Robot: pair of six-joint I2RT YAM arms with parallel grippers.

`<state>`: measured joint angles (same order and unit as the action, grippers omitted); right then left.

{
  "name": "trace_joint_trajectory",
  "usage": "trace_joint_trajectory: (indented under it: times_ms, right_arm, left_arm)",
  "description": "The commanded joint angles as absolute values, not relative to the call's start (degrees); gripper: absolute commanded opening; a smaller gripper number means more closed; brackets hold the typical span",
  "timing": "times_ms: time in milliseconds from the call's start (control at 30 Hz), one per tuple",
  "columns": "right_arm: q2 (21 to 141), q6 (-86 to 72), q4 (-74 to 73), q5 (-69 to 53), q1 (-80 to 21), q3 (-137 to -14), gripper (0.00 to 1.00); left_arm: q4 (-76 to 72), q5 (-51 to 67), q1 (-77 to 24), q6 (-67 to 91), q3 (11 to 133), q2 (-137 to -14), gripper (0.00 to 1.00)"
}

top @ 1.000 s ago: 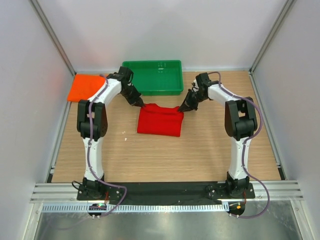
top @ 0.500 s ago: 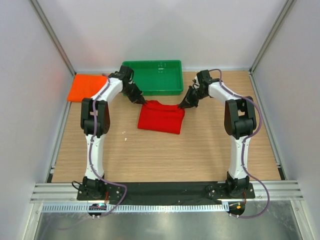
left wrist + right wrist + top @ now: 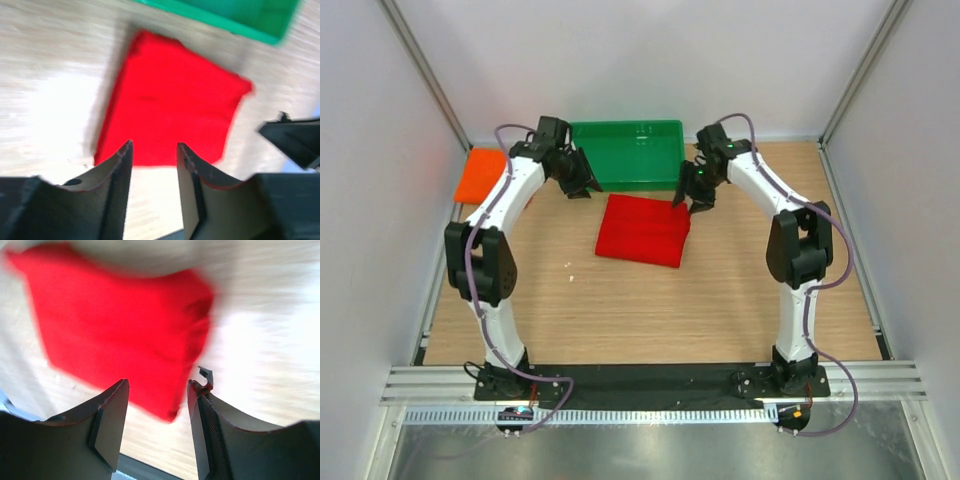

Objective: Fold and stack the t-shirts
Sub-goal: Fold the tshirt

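- The red shirt (image 3: 642, 230) lies folded on the table (image 3: 720, 300), just before the tray (image 3: 625, 155).
- The orange shirt (image 3: 480, 175) lies far left.
- The left gripper (image 3: 154, 147) and right gripper (image 3: 157, 385) hang by the red shirt's far edge, jaws parted, empty.

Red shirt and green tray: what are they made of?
Red shirt: looks like soft, matte cloth; it lies in folded layers with rounded edges. Green tray: probably hard plastic, a bit shiny, with straight, stiff walls.

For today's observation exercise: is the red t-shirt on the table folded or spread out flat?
Folded. The red t-shirt lies as a compact rectangle with layered edges, no sleeves showing, on the wooden table.
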<state>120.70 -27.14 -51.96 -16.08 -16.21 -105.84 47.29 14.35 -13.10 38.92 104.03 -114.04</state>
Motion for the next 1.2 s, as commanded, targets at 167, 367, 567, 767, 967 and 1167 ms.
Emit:
trace_joint_trajectory:
  times_ms: [167, 367, 567, 767, 967, 1167]
  right_arm:
    - [119.16, -30.24, -48.16, -13.37, -29.53, -104.15, 0.56]
    - [122.52, -27.34, -52.47, -9.67, -31.64, -106.88, 0.54]
    - [118.22, -26.98, -50.81, -6.51, -33.66, -97.40, 0.52]
    - [109.79, -27.51, -48.52, -4.05, -36.47, -84.92, 0.52]
    - [98.36, -28.74, -49.04, -2.37, -36.91, -78.13, 0.53]
    - [97.30, -30.93, -51.86, -7.72, -37.88, -81.39, 0.42]
  left_arm:
    - [40.52, 21.79, -17.13, 37.36, 93.60, -112.49, 0.39]
    - [44.38, 22.33, -18.19, 34.63, 98.18, -122.60, 0.37]
    - [43.07, 18.55, -19.77, 34.19, 87.84, -119.02, 0.37]
    - [40.17, 17.76, -21.71, 36.65, 75.51, -110.85, 0.36]
    - [40.78, 18.54, -22.94, 38.06, 67.85, -98.45, 0.38]
    - [44.73, 19.51, -22.94, 37.18, 73.03, -94.92, 0.39]
